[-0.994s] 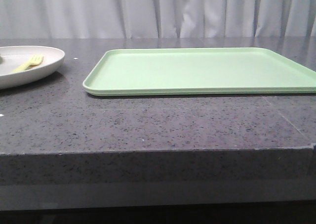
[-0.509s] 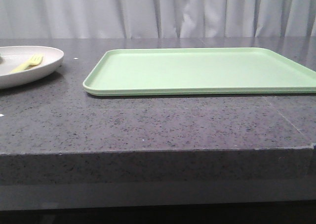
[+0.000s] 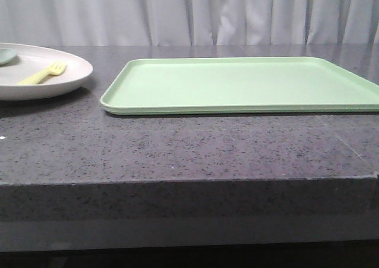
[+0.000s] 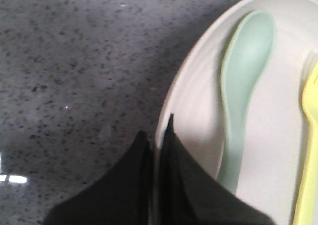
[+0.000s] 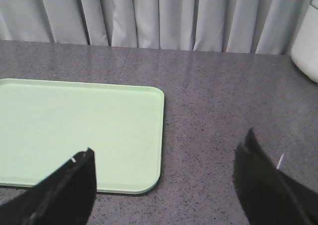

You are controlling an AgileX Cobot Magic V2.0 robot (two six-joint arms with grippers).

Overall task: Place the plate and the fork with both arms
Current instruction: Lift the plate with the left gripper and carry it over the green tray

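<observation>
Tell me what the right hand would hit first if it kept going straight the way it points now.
Most likely bare countertop: the right hand is open, with nothing between its fingers. The green tray lies just off that line to one side, so a finger might clip its corner. Depth is hard to judge.

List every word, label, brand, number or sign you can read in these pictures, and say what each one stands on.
None: no readable text shows in any view. The off-white round plate, yellow plastic fork, pale green spoon, light-green rectangular tray, grey speckled stone table and white curtain are all unmarked.
</observation>
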